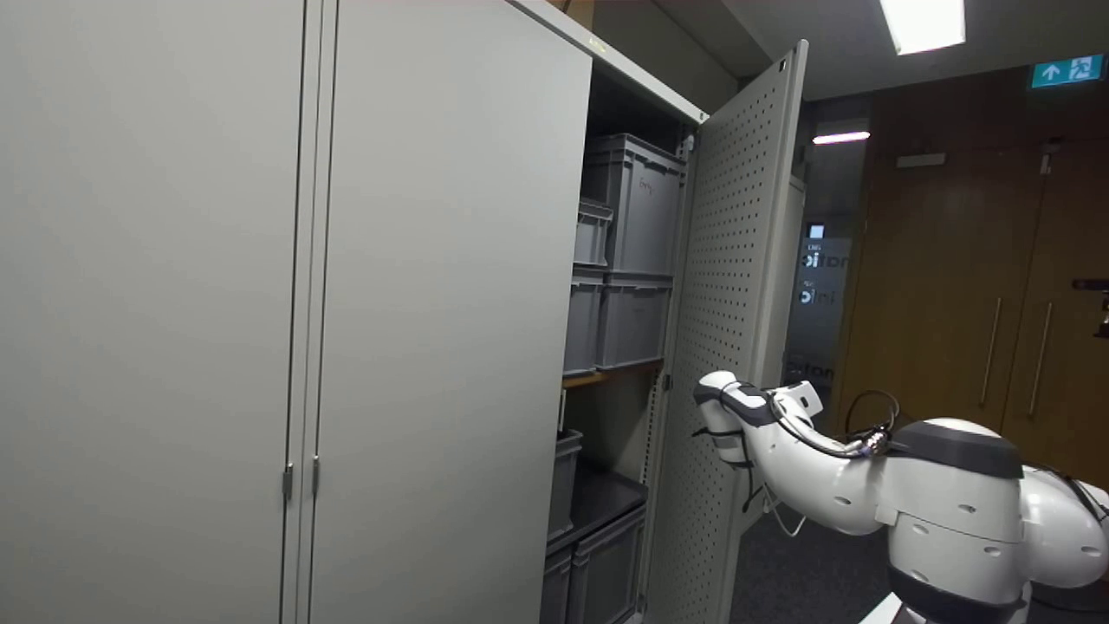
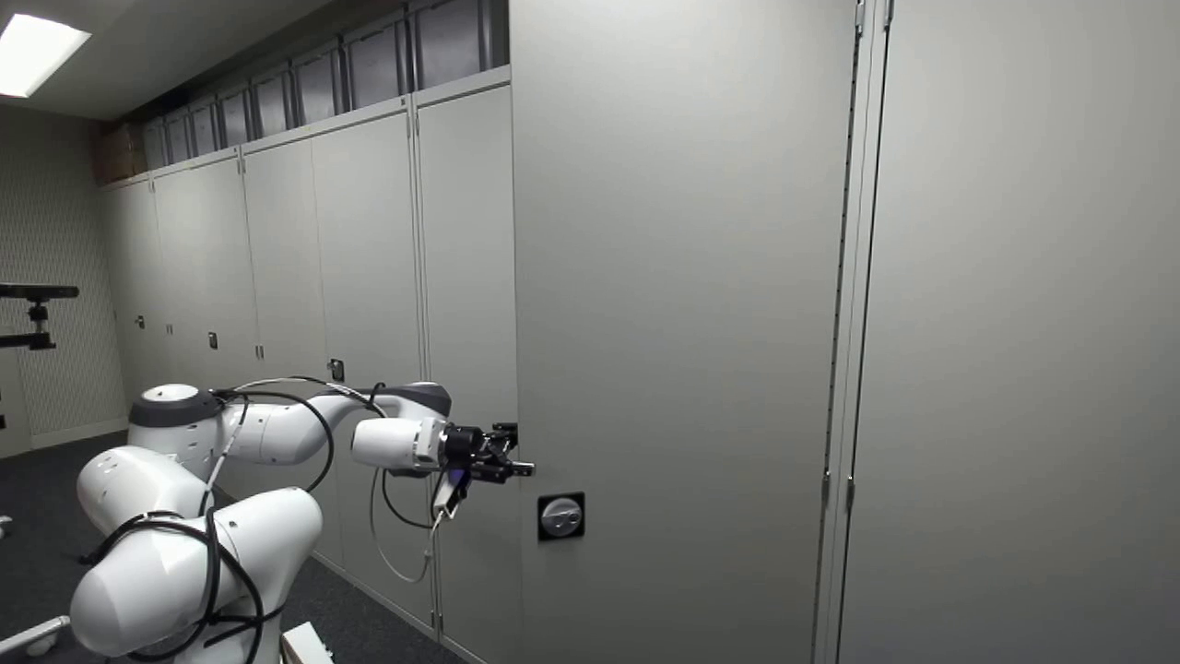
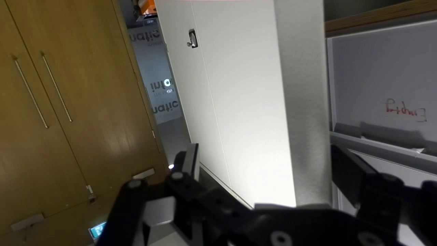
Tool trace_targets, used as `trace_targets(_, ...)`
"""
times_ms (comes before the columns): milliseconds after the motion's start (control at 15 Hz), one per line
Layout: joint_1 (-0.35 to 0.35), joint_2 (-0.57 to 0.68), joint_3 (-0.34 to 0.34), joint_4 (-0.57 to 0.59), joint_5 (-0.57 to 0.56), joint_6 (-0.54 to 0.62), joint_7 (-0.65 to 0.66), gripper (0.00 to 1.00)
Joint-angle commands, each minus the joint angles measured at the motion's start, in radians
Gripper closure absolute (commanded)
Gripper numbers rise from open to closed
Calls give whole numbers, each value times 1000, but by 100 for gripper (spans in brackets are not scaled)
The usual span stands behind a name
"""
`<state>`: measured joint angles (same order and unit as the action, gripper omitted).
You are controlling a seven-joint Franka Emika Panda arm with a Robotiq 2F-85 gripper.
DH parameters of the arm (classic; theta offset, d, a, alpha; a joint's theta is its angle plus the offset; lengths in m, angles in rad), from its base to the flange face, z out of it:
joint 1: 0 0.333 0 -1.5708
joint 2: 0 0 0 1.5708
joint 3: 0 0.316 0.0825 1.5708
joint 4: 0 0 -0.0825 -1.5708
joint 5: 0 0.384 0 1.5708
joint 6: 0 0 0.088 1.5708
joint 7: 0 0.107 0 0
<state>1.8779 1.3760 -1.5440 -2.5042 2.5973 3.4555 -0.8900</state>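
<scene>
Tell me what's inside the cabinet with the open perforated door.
An exterior view shows gray bins stacked on a brown-edged shelf and more bins below. The plain gray door hides part of the interior, and what the bins contain cannot be seen.

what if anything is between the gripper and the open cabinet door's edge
Nothing visible: in the wrist view, the cabinet door edge shows between the open jaws of the gripper. Whether they touch is unclear.
</scene>
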Motion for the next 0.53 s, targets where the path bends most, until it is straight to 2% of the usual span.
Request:
trace_targets(0,-2,-22,-36,-38,0,0,-5,0)
trace_targets(467,-15,-23,-40,-37,0,0,-9,0)
